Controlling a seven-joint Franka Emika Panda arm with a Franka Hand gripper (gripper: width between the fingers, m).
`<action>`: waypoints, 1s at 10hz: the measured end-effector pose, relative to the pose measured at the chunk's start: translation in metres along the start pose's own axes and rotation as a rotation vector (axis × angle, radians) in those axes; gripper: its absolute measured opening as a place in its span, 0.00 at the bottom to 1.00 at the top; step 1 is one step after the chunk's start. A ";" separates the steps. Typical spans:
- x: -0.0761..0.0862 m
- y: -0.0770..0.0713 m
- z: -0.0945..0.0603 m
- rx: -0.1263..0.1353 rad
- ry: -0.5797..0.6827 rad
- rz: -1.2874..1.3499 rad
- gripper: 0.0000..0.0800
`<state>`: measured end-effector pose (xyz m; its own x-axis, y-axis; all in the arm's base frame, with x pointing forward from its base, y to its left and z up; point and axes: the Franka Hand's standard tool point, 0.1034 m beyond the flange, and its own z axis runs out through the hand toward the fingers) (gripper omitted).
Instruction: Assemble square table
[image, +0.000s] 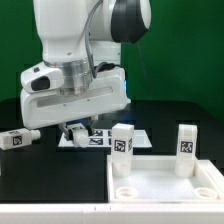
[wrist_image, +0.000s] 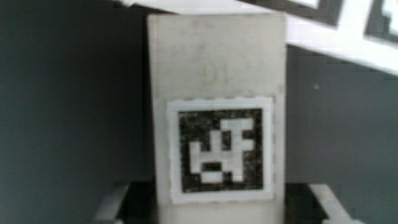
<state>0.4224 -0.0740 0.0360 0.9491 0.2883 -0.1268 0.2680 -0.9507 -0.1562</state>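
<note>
White arm (image: 85, 50) fills the middle of the exterior view, bent low over the black tabletop (image: 170, 115). The square panel (image: 165, 200) lies flat toward the exterior view's right, with its raised rim up like a shallow tray. Two round corner holes show inside the rim.

The marker board (image: 98, 139) lies flat beneath the arm.

At the panel's far edge the first standing leg (image: 122, 140) and the second standing leg (image: 186, 140) are upright, long axes vertical, tags facing the camera. They sit in the panel. The lying leg (image: 18, 138) rests on its side on the tabletop at the exterior view's left, well apart from the panel.

In the wrist view the fingers (wrist_image: 128, 205) press both sides of the held leg (wrist_image: 217, 90). Its long axis runs crosswise to the grip, its tagged face is turned toward the camera, and its far end reaches over the marker board.
</note>
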 end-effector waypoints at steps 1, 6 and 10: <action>0.000 0.000 0.000 0.000 0.000 -0.038 0.36; 0.007 0.011 -0.003 -0.016 -0.002 -0.685 0.36; 0.003 0.020 -0.005 -0.044 -0.016 -0.968 0.36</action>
<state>0.4319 -0.0930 0.0368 0.3124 0.9497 0.0239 0.9385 -0.3046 -0.1628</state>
